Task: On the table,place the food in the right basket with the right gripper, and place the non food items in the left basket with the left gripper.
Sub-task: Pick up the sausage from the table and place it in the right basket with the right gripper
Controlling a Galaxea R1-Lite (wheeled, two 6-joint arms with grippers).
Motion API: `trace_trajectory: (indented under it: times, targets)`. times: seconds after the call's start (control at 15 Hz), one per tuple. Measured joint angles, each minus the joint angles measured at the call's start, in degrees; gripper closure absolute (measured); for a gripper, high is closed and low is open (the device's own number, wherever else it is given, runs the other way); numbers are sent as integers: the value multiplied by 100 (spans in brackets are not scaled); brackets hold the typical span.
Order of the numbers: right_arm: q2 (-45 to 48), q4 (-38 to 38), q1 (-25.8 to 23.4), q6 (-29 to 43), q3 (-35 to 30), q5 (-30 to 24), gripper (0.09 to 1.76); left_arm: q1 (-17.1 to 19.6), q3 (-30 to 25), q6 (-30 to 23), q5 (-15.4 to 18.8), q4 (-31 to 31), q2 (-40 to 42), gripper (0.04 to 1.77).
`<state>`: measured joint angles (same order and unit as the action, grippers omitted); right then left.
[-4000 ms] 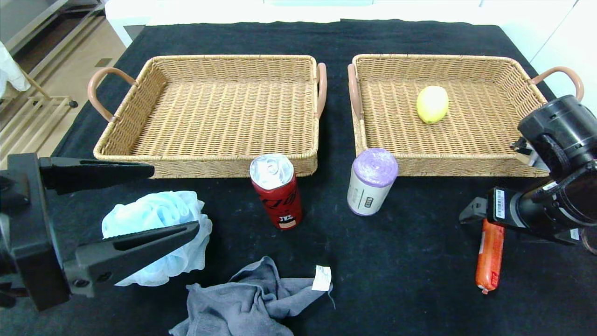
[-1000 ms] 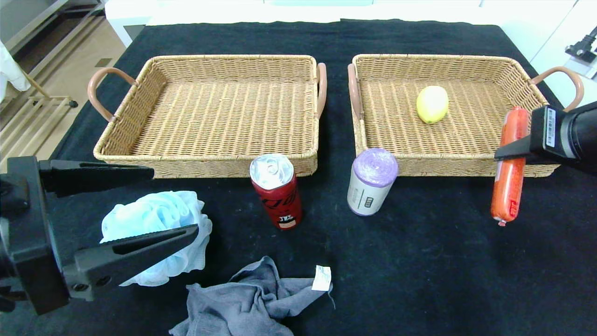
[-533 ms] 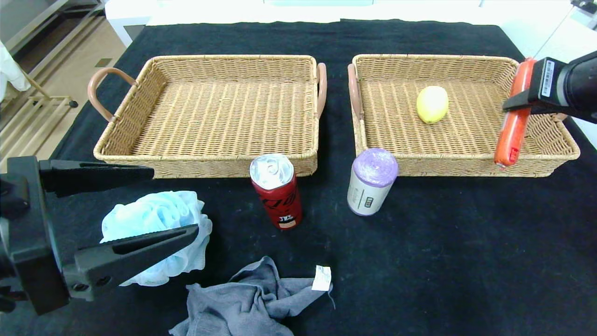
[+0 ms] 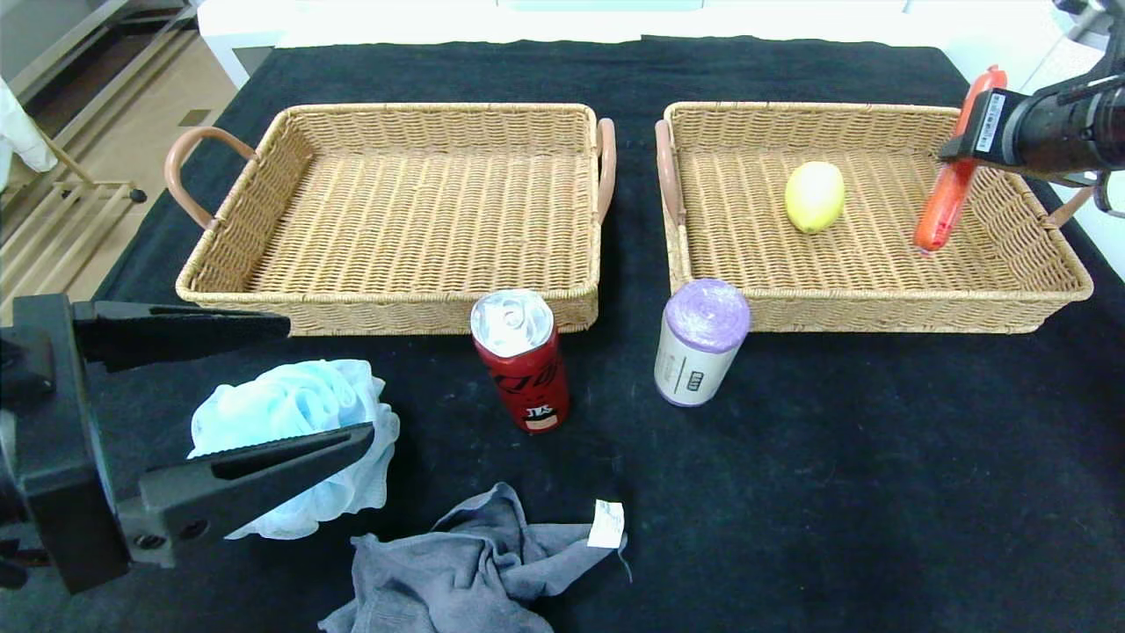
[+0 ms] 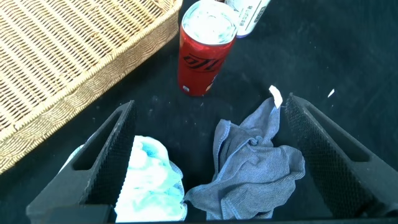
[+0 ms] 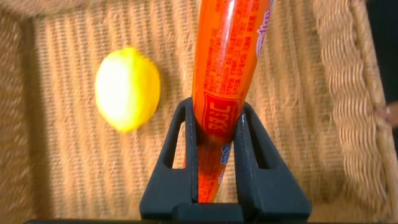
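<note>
The right gripper [image 4: 962, 148] is clenched on the orange-red sausage [image 4: 942, 195], its two black fingers [image 6: 176, 149] pinching the wrapper partway along so that the sausage hangs tilted over the right basket [image 4: 1011, 303], lower end above the woven floor near the far right side; whether that end touches the weave is hard to judge. Half a second ago the sausage hung over the basket's front right rim; a second ago it was still outside, above the table [image 4: 791, 457]. The lemon [image 4: 814, 196] lies in the same basket, well apart from the sausage. The left gripper [image 4: 220, 404] sits parked with its jaws wide, straddling the light-blue bath sponge [image 4: 290, 413] without gripping it. Just beside it lies the grey cloth [image 4: 466, 571]. The red soda can [image 4: 520, 360] and the purple roll [image 4: 700, 343] stand upright before the baskets, the left basket [image 4: 387, 312] holding nothing.
</note>
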<state>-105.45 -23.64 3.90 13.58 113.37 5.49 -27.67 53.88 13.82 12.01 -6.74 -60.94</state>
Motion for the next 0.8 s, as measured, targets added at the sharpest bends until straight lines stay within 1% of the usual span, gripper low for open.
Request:
trace_trajectory:
  times: [0.2,0.53,0.8]
  targets:
    - [-257,532,-179,-13,-6,-43,142,2,0,0,4,0,-2,9]
    - [-475,777,-258,-124,-9,-74,142,9,0,-2,4,0,-5,9]
    - [-524,802,-254,-132,-9,-69,142,9,-2,0,6,0,-2,9]
